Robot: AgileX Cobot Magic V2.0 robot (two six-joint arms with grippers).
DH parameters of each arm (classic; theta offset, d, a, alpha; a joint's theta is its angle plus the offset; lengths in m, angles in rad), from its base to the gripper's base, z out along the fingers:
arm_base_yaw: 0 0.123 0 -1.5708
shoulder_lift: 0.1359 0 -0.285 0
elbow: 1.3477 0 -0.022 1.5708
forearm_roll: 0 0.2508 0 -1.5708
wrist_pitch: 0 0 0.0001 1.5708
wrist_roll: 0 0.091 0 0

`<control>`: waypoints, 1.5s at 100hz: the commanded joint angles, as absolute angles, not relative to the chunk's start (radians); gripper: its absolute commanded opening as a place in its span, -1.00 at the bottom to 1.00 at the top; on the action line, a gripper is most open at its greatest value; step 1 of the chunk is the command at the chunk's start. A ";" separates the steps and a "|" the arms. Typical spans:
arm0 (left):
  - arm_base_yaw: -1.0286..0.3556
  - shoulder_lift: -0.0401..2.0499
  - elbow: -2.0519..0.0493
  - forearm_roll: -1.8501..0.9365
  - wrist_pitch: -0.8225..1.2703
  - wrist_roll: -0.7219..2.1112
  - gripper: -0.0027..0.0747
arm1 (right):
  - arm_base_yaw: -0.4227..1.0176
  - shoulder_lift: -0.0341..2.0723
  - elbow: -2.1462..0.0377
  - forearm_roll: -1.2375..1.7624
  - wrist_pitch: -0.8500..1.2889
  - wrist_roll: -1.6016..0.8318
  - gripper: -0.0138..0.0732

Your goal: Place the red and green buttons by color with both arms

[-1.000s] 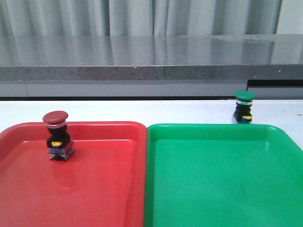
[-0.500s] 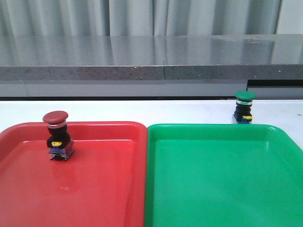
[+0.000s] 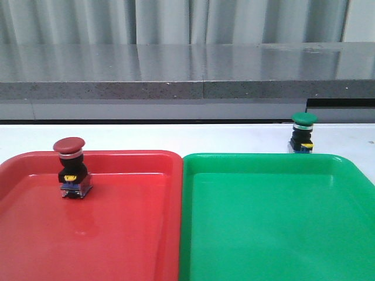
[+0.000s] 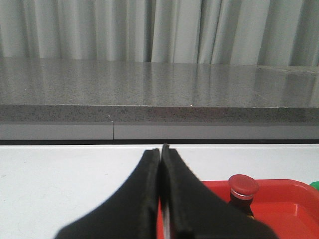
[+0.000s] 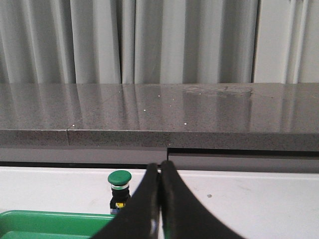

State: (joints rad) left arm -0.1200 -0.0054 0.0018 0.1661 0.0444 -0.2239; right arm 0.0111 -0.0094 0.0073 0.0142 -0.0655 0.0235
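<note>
Front view: the red button (image 3: 71, 168) stands upright in the red tray (image 3: 117, 234); the green button (image 3: 303, 133) sits on the white surface (image 3: 176, 137) (just behind the green tray (image 3: 275, 234)). Left wrist view: the left end effector (image 4: 160, 152) is closed, empty. Right wrist view: the right end effector (image 5: 159, 167) is likewise closed, empty.

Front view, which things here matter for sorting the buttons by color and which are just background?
Task things:
red-capped push-button switch
green-capped push-button switch
flat red plastic tray
flat green plastic tray

Background:
white table
grey stone ledge
pale pleated curtain
</note>
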 commanded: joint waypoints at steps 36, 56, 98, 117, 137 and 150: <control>-0.118 -0.035 0.042 0.166 -0.037 -0.229 -0.98 | 0.005 0.307 -0.484 0.023 0.513 0.020 -0.84; -0.118 -0.035 0.042 0.166 -0.037 -0.229 -0.98 | 0.005 0.513 -0.670 0.047 0.647 0.020 -0.84; -0.118 -0.035 0.042 0.166 -0.037 -0.229 -0.98 | 0.005 0.630 -0.703 0.065 0.602 0.020 -0.83; -0.118 -0.035 0.042 0.166 -0.037 -0.229 -0.98 | 0.005 0.631 -0.703 0.065 0.645 0.020 -0.55; -0.118 -0.035 0.042 0.166 -0.037 -0.229 -0.98 | 0.005 0.631 -0.703 0.066 0.631 0.020 0.31; -0.118 -0.035 0.042 0.166 -0.037 -0.229 -0.98 | 0.005 0.639 -0.703 0.087 0.613 0.020 0.59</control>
